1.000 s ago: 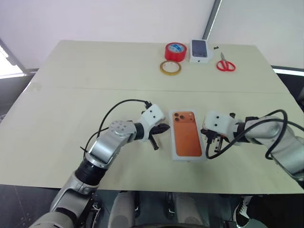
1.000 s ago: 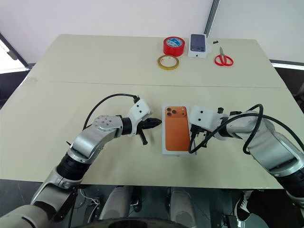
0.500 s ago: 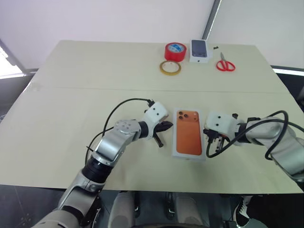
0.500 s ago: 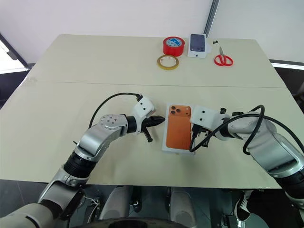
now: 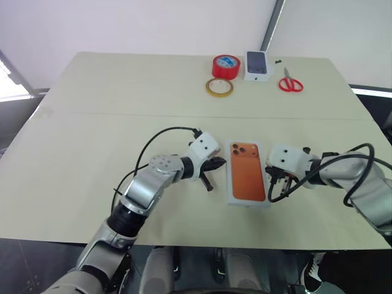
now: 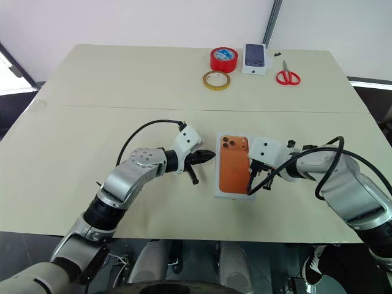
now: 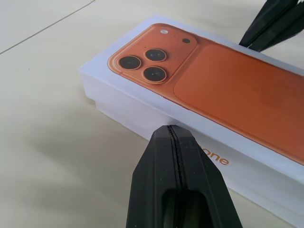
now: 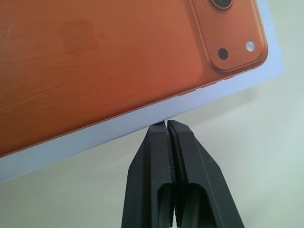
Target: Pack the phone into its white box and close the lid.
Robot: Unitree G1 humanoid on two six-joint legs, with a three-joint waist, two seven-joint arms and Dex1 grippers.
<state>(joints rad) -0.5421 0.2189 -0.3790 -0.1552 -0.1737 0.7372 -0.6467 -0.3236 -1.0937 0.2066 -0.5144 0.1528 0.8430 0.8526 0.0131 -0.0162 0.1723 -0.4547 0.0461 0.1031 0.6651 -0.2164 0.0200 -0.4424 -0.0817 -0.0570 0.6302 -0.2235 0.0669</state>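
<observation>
Now both grippers are sitting pinched tight, holding nothing: left gripper (image 5: 215, 163) just left of the white box (image 5: 233, 197), right gripper (image 5: 267, 175) at its right edge. The box is lying mid-table near the front, showing the orange phone (image 5: 246, 171) on top. Looks like the squaring-up step, lid apparently already on; next move probably calls for pressing both sides evenly without skidding it.
</observation>
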